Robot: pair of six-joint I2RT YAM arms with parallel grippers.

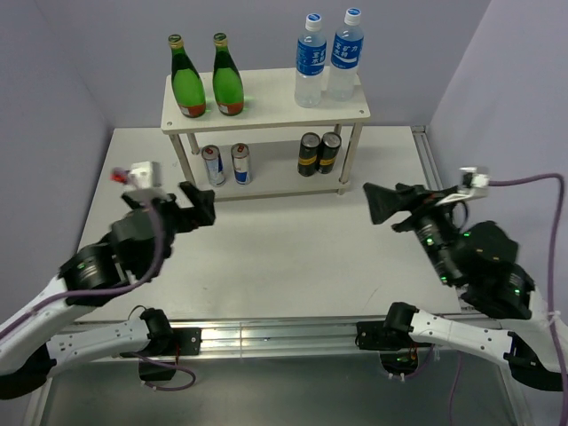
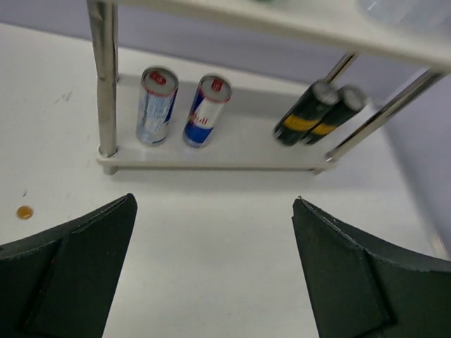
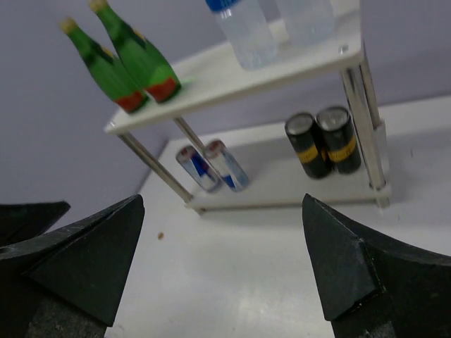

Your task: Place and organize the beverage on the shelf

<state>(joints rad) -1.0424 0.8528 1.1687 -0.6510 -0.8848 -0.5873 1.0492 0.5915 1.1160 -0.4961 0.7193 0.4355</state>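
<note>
top: shelf (image 1: 266, 96) at far side of surface (image 1: 293, 257), bottles above, cans below; my left end effector (image 1: 197, 205) and right end effector (image 1: 379, 204) released, empty | left wrist: red-blue cans (image 2: 156, 105) upright | right wrist: green bottles (image 3: 134, 63) upright; I judge loading done, so retreat wide of the legs (image 3: 363, 120)

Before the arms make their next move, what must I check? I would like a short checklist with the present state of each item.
1. Left claw open and holding nothing: ok.
2. Right claw open and holding nothing: ok.
3. Both claws apart from the shelf: ok.
4. Top board: two green bottles on the left, two water bottles on the right, all upright: ok.
5. Lower board: two blue-and-silver cans on the left, two black cans on the right, all upright: ok.
6. No drink waiting on the table: ok, none in view.
</note>
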